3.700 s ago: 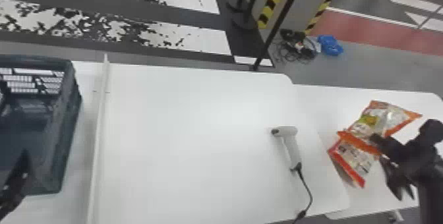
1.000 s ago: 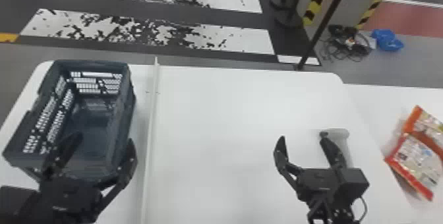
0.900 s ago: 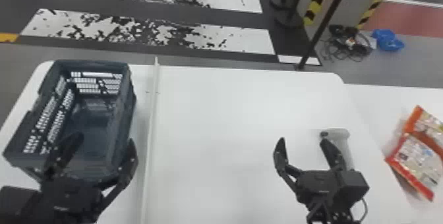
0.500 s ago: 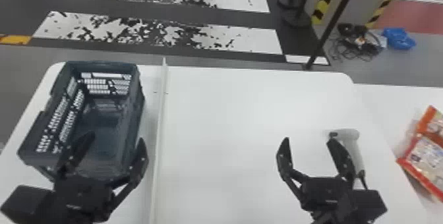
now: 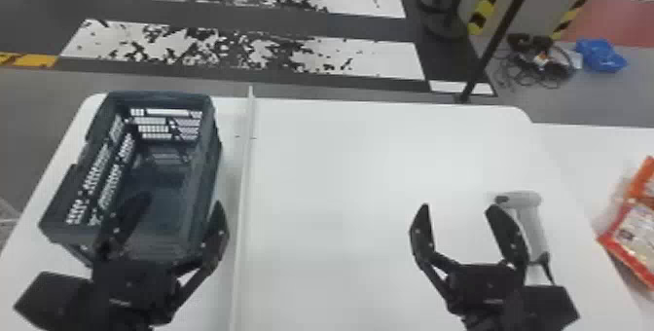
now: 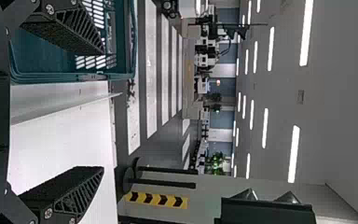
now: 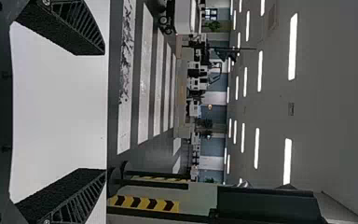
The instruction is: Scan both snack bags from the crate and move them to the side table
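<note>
A big white tabletop (image 5: 340, 208) has the blue-gray crate (image 5: 207, 174) on its left side, and the side table (image 5: 593, 155) is on the right. The left gripper (image 5: 182, 202) is up over the near end of the crate and the right gripper (image 5: 460, 207) is over the near right part of the tabletop, both with their jaws wide open and nothing in them. The orange and red snack bags (image 5: 632, 232) lie on the side table, probably both of them though they are partly cut off, and the white scanner (image 5: 530, 228) lies to their left on the big tabletop.
</note>
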### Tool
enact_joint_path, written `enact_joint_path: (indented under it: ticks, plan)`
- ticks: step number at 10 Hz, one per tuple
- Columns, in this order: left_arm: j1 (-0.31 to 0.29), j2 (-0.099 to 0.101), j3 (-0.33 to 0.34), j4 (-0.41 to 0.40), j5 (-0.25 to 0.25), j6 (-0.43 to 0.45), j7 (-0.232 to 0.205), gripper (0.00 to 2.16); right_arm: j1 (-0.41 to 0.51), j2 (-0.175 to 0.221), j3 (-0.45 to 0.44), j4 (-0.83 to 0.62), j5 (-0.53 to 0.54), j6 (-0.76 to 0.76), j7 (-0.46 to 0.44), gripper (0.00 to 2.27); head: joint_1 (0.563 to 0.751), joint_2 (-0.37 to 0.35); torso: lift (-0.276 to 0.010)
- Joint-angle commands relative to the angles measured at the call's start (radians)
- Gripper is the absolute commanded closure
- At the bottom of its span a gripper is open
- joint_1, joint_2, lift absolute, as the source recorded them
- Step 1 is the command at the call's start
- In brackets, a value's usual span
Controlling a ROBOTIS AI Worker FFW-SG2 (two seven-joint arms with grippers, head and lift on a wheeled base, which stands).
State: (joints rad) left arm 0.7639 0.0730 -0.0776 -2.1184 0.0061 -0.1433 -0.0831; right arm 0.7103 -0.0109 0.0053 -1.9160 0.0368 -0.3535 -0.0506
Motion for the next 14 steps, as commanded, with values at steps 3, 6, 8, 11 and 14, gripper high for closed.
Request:
enact_joint_path:
  ticks: [3, 6, 8, 11, 14]
  plan:
    - [-0.006, -0.001, -0.005, 0.002, 0.000, -0.002, 0.003, 0.12, 0.000, -0.003, 0.001, 0.002, -0.002, 0.009, -0.002, 0.03, 0.695, -0.098, -0.075]
    - [-0.005, -0.001, -0.005, 0.002, -0.002, -0.002, 0.006, 0.12, 0.000, -0.003, -0.002, 0.002, -0.002, 0.018, -0.015, 0.03, 0.695, -0.105, -0.075]
    - [-0.006, -0.002, -0.008, 0.003, -0.006, -0.002, 0.011, 0.12, -0.003, -0.003, -0.002, 0.002, -0.003, 0.031, -0.031, 0.03, 0.695, -0.111, -0.075]
    - [-0.006, -0.002, -0.008, 0.003, -0.006, -0.002, 0.012, 0.12, -0.005, -0.003, -0.004, 0.002, -0.005, 0.043, -0.034, 0.03, 0.695, -0.117, -0.075]
    - [-0.006, -0.002, -0.008, 0.003, -0.006, -0.002, 0.014, 0.12, -0.008, -0.004, -0.004, 0.002, -0.006, 0.052, -0.034, 0.03, 0.695, -0.117, -0.075]
